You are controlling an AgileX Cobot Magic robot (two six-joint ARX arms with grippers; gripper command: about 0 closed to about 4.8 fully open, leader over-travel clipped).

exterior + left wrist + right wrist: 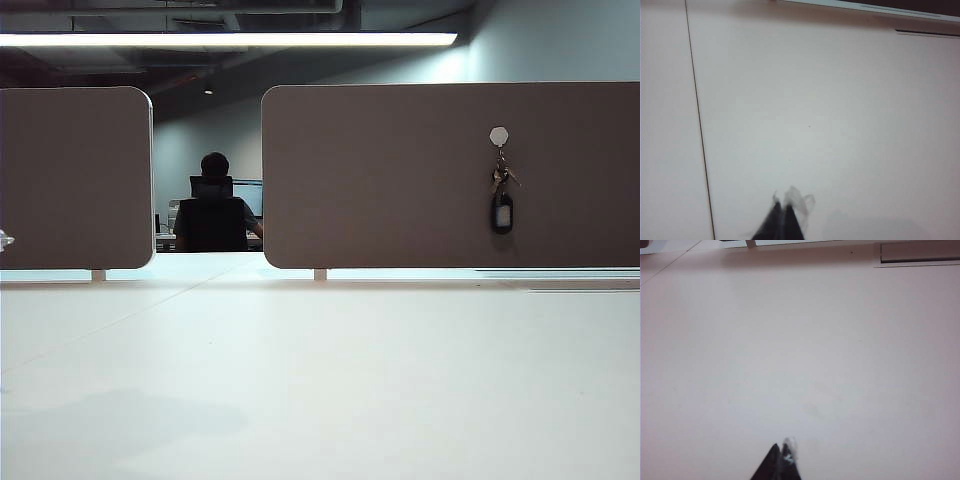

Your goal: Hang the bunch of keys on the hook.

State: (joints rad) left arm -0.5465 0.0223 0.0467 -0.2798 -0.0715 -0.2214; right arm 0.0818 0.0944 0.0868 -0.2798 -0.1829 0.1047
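In the exterior view the bunch of keys hangs from the hook, a small pale hexagon on the right brown partition panel. Silver keys sit just under the hook and the black fob dangles below them. Neither arm appears in the exterior view. My left gripper shows only in the left wrist view, shut on a thin, pale, filmy item between its black fingertips, over bare white table. My right gripper shows in the right wrist view, shut and empty, above the white table.
A second brown panel stands at the left, with a gap between the panels where a seated person faces a monitor. A dark seam line runs across the table in the left wrist view. Panel feet rest at the table's far edge.
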